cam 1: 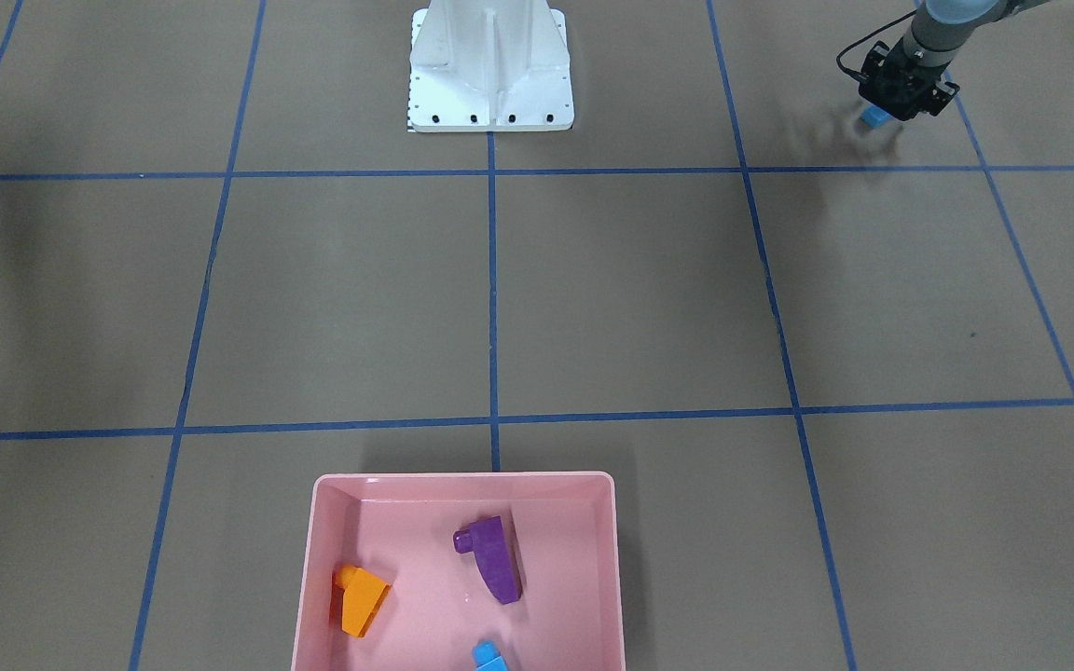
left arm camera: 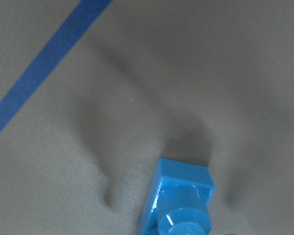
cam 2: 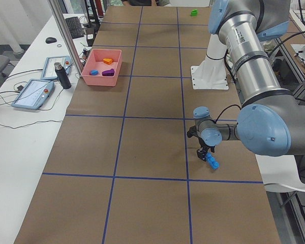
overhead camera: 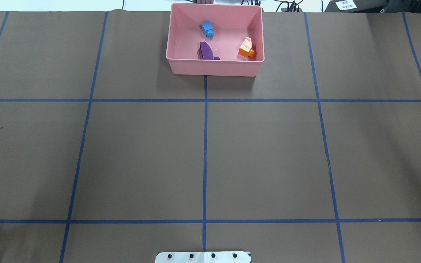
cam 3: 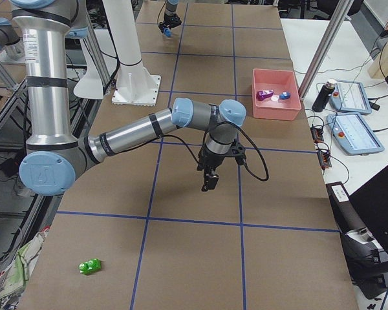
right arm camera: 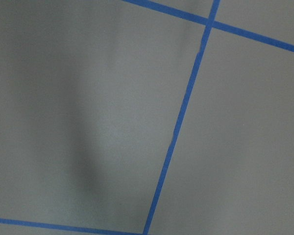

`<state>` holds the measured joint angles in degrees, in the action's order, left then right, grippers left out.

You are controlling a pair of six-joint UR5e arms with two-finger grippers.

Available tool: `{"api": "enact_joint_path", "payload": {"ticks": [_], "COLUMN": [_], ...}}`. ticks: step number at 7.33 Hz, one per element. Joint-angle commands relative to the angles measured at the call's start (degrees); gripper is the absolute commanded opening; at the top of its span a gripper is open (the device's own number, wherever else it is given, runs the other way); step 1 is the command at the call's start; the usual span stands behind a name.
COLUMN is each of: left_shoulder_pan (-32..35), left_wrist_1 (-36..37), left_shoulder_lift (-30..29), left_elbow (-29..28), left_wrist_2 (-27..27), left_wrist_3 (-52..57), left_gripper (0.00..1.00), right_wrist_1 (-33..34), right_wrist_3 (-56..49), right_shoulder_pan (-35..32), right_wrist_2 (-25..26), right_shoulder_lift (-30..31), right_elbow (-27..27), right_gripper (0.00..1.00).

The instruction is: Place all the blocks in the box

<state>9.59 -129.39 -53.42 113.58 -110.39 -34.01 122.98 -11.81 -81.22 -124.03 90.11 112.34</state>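
The pink box [cam 1: 462, 486] stands at the table's far edge and also shows in the overhead view [overhead camera: 214, 67]. In it lie the purple sloped block [cam 1: 492, 559], the orange sloped block [cam 1: 360, 601] and the small light-blue block [cam 1: 488, 657]. My left gripper [cam 1: 884, 114] is low over the table beside the robot base and is closing on the long light-blue block [cam 1: 872, 117], which also shows in the left wrist view [left arm camera: 179, 203]. The green block [cam 3: 89, 265] lies alone on the table's right end. My right gripper [cam 3: 210, 179] hangs over the middle of the table; it is open.
The white robot base [cam 1: 490, 75] stands at the near middle edge. Blue tape lines [overhead camera: 205, 146] divide the brown table cover. A dark bottle [cam 2: 62, 76] and two tablets [cam 2: 33, 94] sit on the side desk beyond the box.
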Motion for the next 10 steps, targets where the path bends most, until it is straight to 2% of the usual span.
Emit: {"api": "enact_joint_path", "payload": {"ticks": [1,2,4,6,7,8,9,10], "left_shoulder_pan": [0.0,0.1,0.3,1.4,3.1,7.9,14.7,22.9], "left_wrist_1": [-2.6,-6.5,-8.1,-8.2,-8.2,-8.2,-8.2,-7.7], "left_shoulder_lift": [0.5,1.6,2.2,4.1,3.5,3.1,1.9,-3.6], "left_elbow": [0.2,0.1,1.4,8.4,10.6,12.7,13.2,12.6], "left_wrist_2": [-0.3,-0.5,-0.6,-5.3,-9.0,-14.6,-21.6,-27.7], "left_wrist_3": [-0.2,-3.0,-6.5,-10.2,-11.8,-12.4,-12.4,-12.4], "left_gripper": [0.00,0.00,0.00,0.00,0.00,0.00,0.00,0.00], "right_wrist_1": [-0.1,-0.1,-0.1,-0.6,-0.7,-0.7,-0.8,-1.6], "right_wrist_3": [-4.3,-8.6,-11.6,-16.7,-16.8,-16.6,-16.6,-17.2], "right_shoulder_pan": [-2.4,-4.1,-6.8,-7.6,-8.3,-8.3,-8.3,-8.3], "right_wrist_2": [0.0,0.0,0.0,0.0,0.0,0.0,0.1,0.3], "right_shoulder_lift": [3.0,5.1,8.0,11.2,12.8,14.7,17.1,19.0], "right_elbow": [0.1,0.1,0.5,0.6,0.8,2.0,2.9,3.0], "right_gripper": [1.00,1.00,1.00,1.00,1.00,1.00,1.00,1.00]}}
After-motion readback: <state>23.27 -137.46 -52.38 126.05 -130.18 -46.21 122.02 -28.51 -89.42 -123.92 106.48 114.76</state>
